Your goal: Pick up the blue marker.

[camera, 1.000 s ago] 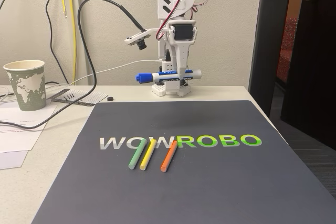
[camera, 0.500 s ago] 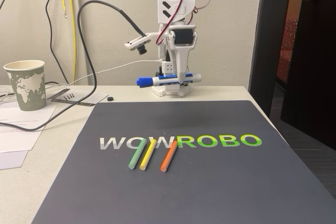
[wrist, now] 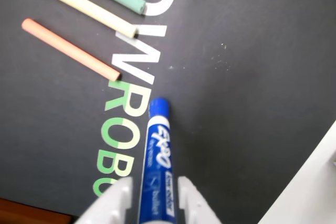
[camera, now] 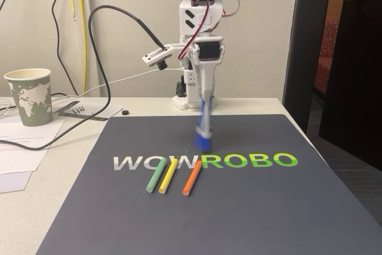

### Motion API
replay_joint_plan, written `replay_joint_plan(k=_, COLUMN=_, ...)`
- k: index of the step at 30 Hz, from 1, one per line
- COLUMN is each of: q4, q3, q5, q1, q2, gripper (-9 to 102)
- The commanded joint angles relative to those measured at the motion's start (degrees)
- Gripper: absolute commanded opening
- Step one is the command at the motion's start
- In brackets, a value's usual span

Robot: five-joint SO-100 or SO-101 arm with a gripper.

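Above mat [camera: 239, 207], blue marker [wrist: 156, 166] now swung vertical, prev horizontal, betw jaws

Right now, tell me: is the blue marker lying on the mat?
No, the blue marker sits between the jaws, cap pointing down above the mat.

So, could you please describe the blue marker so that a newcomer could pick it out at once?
Find the dark mat lettered WOWROBO. Above the lettering, the white gripper holds the blue marker, cap pointing down. Unlike the thin green, yellow and orange sticks lying flat, it is thicker and labelled Expo.
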Motion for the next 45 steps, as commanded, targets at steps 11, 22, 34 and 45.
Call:
replay_joint_plan(k=11, q4=8.88, q3=-2.02, q5=-1.49, q1=0.00, q2=0.79, gripper=18)
replay_joint_plan(k=22, q4=6.06, q3=-1.76, q5=-2.37, q1=1.67, q2=11.07, gripper=0)
replay_joint_plan(k=34, q4=-8.44, q3=10.46, q5=4.57, q1=9.76, q2=32.17, gripper=0)
replay_joint_plan(k=45, q4=-41.40, q3=53.00, q5=5.10, q1=12.22, q2=63.46, gripper=0)
